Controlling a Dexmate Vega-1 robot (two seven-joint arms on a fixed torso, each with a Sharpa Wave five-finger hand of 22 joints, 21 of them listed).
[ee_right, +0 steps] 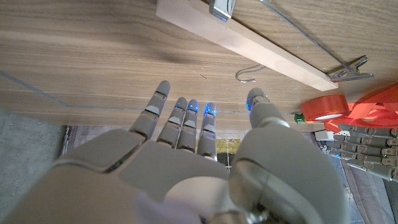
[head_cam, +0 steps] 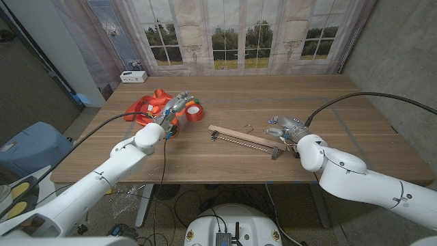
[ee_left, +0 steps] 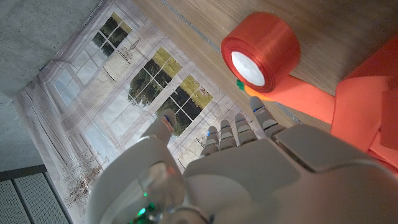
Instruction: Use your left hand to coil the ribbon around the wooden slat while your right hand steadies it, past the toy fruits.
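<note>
- The left hand [head_cam: 176, 109] sits at the table's left-middle, fingers spread and holding nothing, just beside the ribbon roll [head_cam: 194, 112]; in the left wrist view the fingertips [ee_left: 260, 111] reach toward the roll [ee_left: 261, 53] without visibly closing on it.
- The right hand [head_cam: 281, 128] is also empty with its fingers apart, near the right end of the wooden slat [head_cam: 243, 136]; the right wrist view shows its fingers [ee_right: 186, 121] extended over bare wood, apart from the slat [ee_right: 245, 42].
- The wooden slat lies flat near the table's centre, its long axis running diagonally: its left end is farther from the robot, its right end nearer and close to the right hand.
- A thin metal rod or wire [head_cam: 240, 141] runs along the slat's near side, roughly parallel to it, and a small metal hook [ee_right: 247, 76] lies on the table just beside the slat.
- The ribbon roll is orange with a white core, resting on the table with the core's open face turned toward the left hand's wrist camera.
- Loose orange ribbon [head_cam: 147, 106] is heaped to the left of the roll, well apart from the slat.
- A small green and orange toy piece [ee_left: 239, 84] sits against the roll; what it is cannot be told.
- A white box [head_cam: 133, 76] stands at the far left edge of the table [head_cam: 341, 102]; no writing on it or on the roll can be read.
</note>
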